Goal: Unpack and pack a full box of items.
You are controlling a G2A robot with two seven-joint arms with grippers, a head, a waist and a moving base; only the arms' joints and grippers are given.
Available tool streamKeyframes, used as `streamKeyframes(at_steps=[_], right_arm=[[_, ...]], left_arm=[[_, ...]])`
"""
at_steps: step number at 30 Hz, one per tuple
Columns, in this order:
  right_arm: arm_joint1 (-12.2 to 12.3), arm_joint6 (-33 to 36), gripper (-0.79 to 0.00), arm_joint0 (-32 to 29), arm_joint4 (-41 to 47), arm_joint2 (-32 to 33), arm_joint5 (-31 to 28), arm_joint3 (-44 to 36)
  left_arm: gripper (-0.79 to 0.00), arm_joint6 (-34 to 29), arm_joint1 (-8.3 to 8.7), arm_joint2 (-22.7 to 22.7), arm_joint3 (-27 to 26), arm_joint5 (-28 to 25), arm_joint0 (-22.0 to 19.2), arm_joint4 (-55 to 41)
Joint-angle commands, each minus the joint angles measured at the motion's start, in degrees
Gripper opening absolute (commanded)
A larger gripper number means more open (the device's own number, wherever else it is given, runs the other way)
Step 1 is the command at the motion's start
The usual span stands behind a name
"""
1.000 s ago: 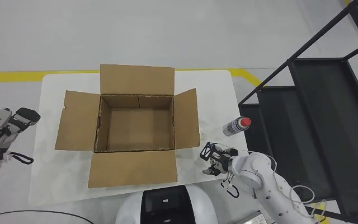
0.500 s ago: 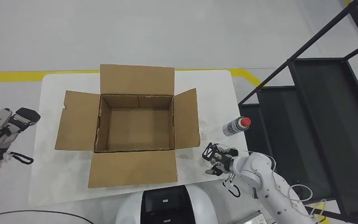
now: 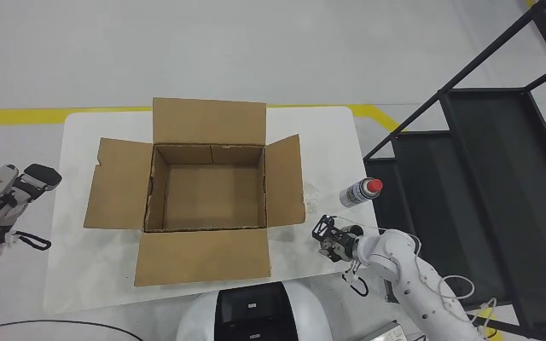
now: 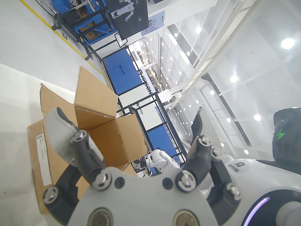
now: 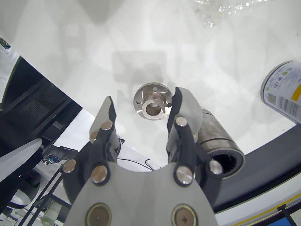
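Right gripper (image 5: 143, 99) open wide, empty, metal flange (image 5: 152, 105) mid-frame, seen between its fingers (image 5: 185, 109). Centre on the hub, clear of the neighbouring cylinder (image 5: 218, 137).

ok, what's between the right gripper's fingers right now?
A flanged metal bushing on the table shows between the jaws of the open right gripper in the right wrist view.

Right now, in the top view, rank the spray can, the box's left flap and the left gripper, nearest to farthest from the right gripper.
1. Spray can, by the right gripper, at the table's right edge.
2. Box's left flap, on the far side.
3. Left gripper, beyond the table's left edge.
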Motion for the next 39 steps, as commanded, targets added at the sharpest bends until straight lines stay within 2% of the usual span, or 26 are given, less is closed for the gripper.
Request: streamKeyframes(at_steps=[1, 5, 7, 9, 12, 20, 22, 24, 25, 26, 27, 33, 39], right_arm=[[0.0, 0.0, -0.570, 0.2, -0.1, -0.1, 0.4, 0.4], [0.0, 0.0, -0.517, 0.5, -0.6, -0.6, 1.2, 1.2], [0.0, -0.1, -0.520, 0.7, -0.8, -0.8, 1.5, 1.6], [0.1, -0.1, -0.471, 0.9, -1.0, -1.1, 1.5, 1.9], [0.1, -0.1, -0.462, 1.1, -0.9, -1.3, 1.6, 2.1], [0.2, -0.2, -0.622, 1.2, -1.2, -1.5, 1.8, 2.4], [0.3, -0.1, -0.686, 1.3, -1.9, -1.5, 2.2, 2.5], [0.3, -0.4, -0.680, 1.2, -2.2, -1.7, 2.5, 2.5], [0.3, -0.5, -0.705, 1.2, -2.3, -1.8, 2.6, 2.5], [0.3, -0.7, -0.773, 1.3, -2.5, -1.9, 2.8, 2.5], [0.3, -0.8, -0.785, 1.3, -2.5, -1.9, 2.9, 2.5], [0.5, -1.8, -0.785, 0.6, -2.2, -1.6, 2.7, 1.5], [1.0, -4.2, -0.785, -2.1, 1.8, 1.3, 0.7, -1.9]], left_arm=[[0.000, 0.0, 0.00, 0.0, 0.0, 0.0, 0.0, 0.0], [0.000, 0.0, 0.00, 0.0, 0.0, 0.0, 0.0, 0.0], [0.000, 0.0, 0.00, 0.0, 0.0, 0.0, 0.0, 0.0], [0.000, 0.0, 0.00, 0.0, 0.0, 0.0, 0.0, 0.0], [0.000, 0.0, 0.00, 0.0, 0.0, 0.0, 0.0, 0.0], [0.000, 0.0, 0.00, 0.0, 0.0, 0.0, 0.0, 0.0], [0.000, 0.0, 0.00, 0.0, 0.0, 0.0, 0.0, 0.0], [0.000, 0.0, 0.00, 0.0, 0.0, 0.0, 0.0, 0.0], [0.000, 0.0, 0.00, 0.0, 0.0, 0.0, 0.0, 0.0], [0.000, 0.0, 0.00, 0.0, 0.0, 0.0, 0.0, 0.0], [0.000, 0.0, 0.00, 0.0, 0.0, 0.0, 0.0, 0.0], [0.000, 0.0, 0.00, 0.0, 0.0, 0.0, 0.0, 0.0], [0.000, 0.0, 0.00, 0.0, 0.0, 0.0, 0.0, 0.0]])
